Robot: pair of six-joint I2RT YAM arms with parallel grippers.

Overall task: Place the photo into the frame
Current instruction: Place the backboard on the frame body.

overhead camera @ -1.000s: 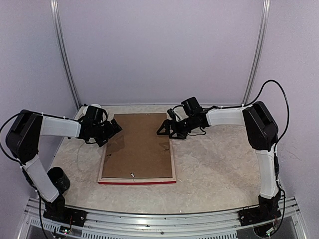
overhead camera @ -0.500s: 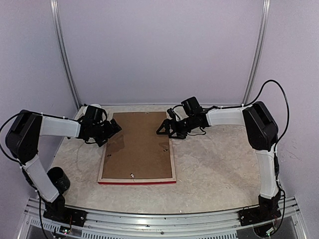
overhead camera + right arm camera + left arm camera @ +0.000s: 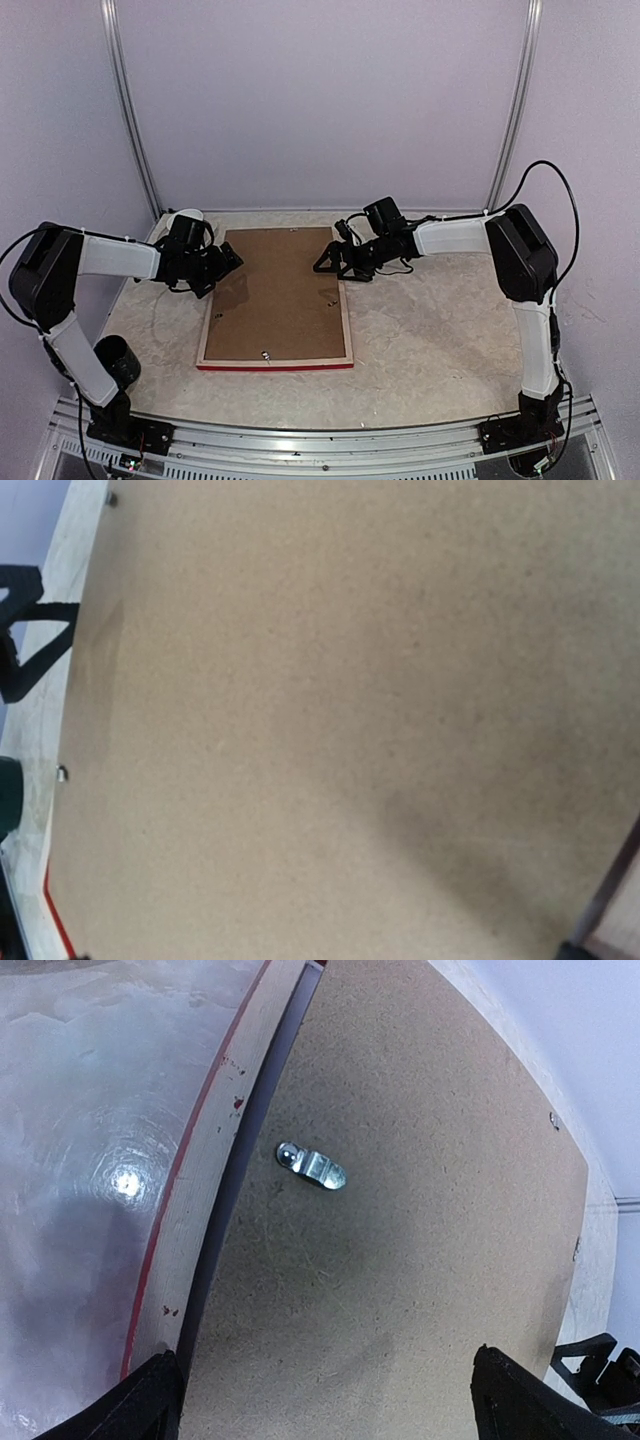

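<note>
The frame (image 3: 347, 330) lies face down on the table, with its pale wood back up and its red front edge (image 3: 275, 366) towards me. A brown backing board (image 3: 278, 295) fills it. The photo is hidden. My left gripper (image 3: 228, 262) hovers open at the frame's far left edge. In the left wrist view, one finger is by the wood rail (image 3: 215, 1160) and the other is over the board (image 3: 400, 1210), with a metal clip (image 3: 312, 1165) further ahead between them. My right gripper (image 3: 328, 262) stands open at the far right edge, above the board (image 3: 320, 700). Neither gripper holds anything.
A black cylinder (image 3: 115, 358) stands beside the left arm's base. Pale walls with metal rails (image 3: 128, 110) close off the back and sides. The marbled table top (image 3: 440, 320) shows to the right of the frame.
The left arm's elbow has sunk a little and the left gripper has edged slightly left. The frame and the board have not moved.
</note>
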